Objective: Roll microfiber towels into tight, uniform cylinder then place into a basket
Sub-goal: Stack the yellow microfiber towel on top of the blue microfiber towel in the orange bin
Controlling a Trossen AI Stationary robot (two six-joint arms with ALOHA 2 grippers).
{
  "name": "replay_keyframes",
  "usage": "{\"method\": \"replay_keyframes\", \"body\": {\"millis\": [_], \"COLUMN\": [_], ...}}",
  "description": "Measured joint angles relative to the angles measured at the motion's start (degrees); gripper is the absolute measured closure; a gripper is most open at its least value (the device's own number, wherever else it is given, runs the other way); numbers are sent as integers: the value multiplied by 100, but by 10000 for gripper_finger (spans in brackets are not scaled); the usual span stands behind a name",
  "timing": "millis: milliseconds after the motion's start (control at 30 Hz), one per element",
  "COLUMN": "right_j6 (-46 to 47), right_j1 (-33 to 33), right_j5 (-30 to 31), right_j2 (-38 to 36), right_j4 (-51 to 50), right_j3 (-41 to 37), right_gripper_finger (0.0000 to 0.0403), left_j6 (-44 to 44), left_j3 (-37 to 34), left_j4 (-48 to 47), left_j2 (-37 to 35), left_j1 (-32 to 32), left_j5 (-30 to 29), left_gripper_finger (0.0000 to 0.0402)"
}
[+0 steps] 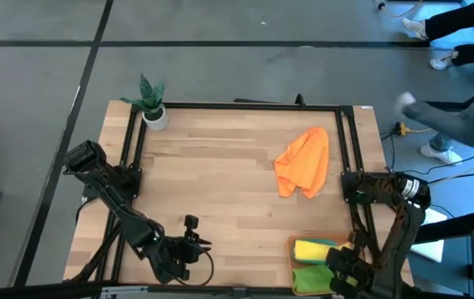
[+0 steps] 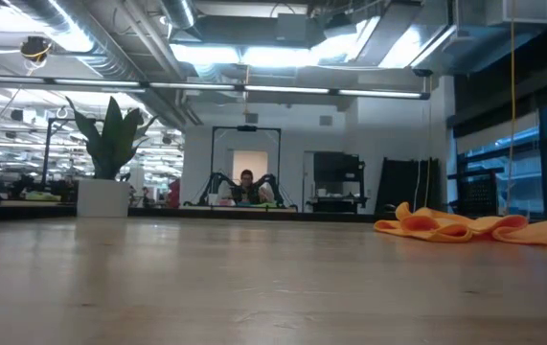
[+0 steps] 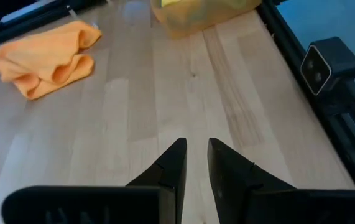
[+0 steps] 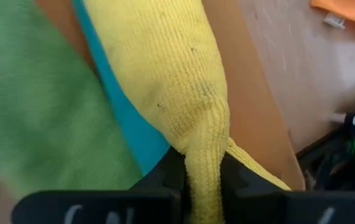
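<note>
Right tool (image 4: 203, 180) of mine is pinched shut on the yellow towel (image 4: 171, 81), over the basket (image 1: 296, 247) at the tabletop's (image 1: 220, 191) near right corner, beside the green towel (image 4: 34, 99). I judge this the placing step: next I must release it, then go for the orange towel (image 1: 303, 162); my left tool (image 3: 196, 163) waits slightly parted, empty.

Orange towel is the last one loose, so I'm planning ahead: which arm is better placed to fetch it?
Left, probably: the left gripper is empty and faces the orange towel; the right gripper pinches the yellow towel over the basket.
</note>
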Motion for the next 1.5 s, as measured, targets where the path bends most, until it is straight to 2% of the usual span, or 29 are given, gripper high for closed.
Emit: {"method": "replay_keyframes", "body": {"millis": [200, 400, 567, 700, 900, 1033, 1167, 1500], "right_j6": [-451, -618, -645, -1063, -1223, -1234, -1221, -1236], "right_j1": [-138, -294, -452, -552, -723, -852, -963, -997], "right_j5": [2, -94, -179, -332, -364, -904, -1487, -514], "right_j2": [2, 2, 2, 2, 2, 2, 2, 2], "right_j4": [484, 618, 596, 594, 550, 536, 502, -129], "right_j3": [-402, -484, -484, -484, -484, -484, -463, 241], "right_gripper_finger": [367, 360, 331, 306, 251, 213, 193, 187], "left_j6": [9, 106, 155, 155, 155, 155, 154, 152], "left_j3": [2, 2, 2, 2, 2, 2, 2, 2], "left_j4": [44, 39, 42, 38, 31, 27, 23, 1], "left_j2": [0, 0, 0, 0, 0, 0, 0, 0], "left_j1": [129, 183, 228, 232, 232, 232, 232, 232], "left_j5": [503, 541, 541, 541, 541, 541, 541, 541], "left_gripper_finger": [344, 344, 344, 344, 344, 344, 344, 344]}}
